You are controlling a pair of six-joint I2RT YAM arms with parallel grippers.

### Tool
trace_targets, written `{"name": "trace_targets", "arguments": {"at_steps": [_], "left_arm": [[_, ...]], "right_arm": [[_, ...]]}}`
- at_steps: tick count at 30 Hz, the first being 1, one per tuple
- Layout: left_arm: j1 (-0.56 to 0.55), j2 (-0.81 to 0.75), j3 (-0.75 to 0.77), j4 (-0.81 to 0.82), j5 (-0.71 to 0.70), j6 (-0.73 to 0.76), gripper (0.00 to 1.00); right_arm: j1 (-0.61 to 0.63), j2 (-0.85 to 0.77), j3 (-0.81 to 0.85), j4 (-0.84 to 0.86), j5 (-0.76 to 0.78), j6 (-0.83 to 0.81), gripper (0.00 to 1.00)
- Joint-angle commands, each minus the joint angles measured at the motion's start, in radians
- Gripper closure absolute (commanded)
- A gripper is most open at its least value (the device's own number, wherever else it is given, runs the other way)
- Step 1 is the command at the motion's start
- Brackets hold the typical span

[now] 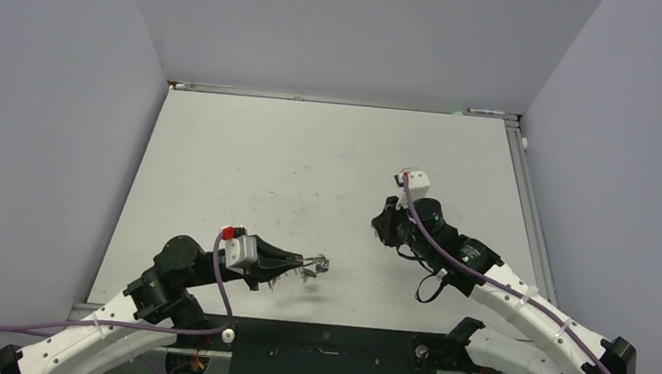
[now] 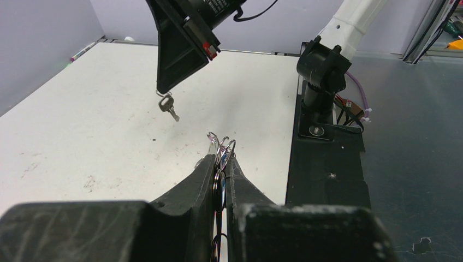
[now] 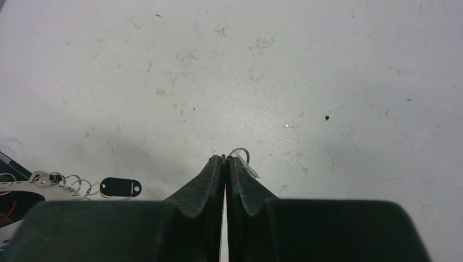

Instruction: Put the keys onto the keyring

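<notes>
My left gripper point(image 1: 303, 263) point(image 2: 221, 158) is shut on the keyring point(image 2: 220, 188), which stands edge-on between the fingers above the table's near edge. Small wire loops point(image 2: 218, 143) stick out past the fingertips, and a black tag point(image 1: 323, 261) point(image 3: 120, 187) hangs from them. My right gripper point(image 1: 387, 230) point(image 3: 225, 158) is shut and points down over the table, right of the left one. In the left wrist view it point(image 2: 162, 90) holds a plain silver key point(image 2: 168, 106) by its small ring, dangling above the table. That ring point(image 3: 241, 154) peeks out beside the right fingertips.
The white table point(image 1: 311, 167) is scuffed, with grey walls on three sides and a metal rail point(image 1: 526, 195) along its right edge. The black base plate point(image 2: 327, 164) and the right arm's mount point(image 2: 322, 71) lie at the near edge.
</notes>
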Motion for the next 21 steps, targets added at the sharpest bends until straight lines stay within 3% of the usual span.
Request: {"name": "trace_targets", "arguments": {"at_steps": [1, 11, 21], "left_arm": [[0.005, -0.012, 0.04, 0.07, 0.017, -0.007, 1.0], [0.006, -0.02, 0.038, 0.107, 0.082, -0.054, 1.0], [0.028, -0.013, 0.038, 0.168, 0.19, -0.13, 1.0]], "right_arm": [[0.002, -0.045, 0.067, 0.047, -0.057, -0.065, 0.95], [0.003, -0.044, 0.174, 0.027, -0.186, -0.147, 0.95], [0.004, -0.076, 0.263, -0.02, -0.453, -0.197, 0.95]]}}
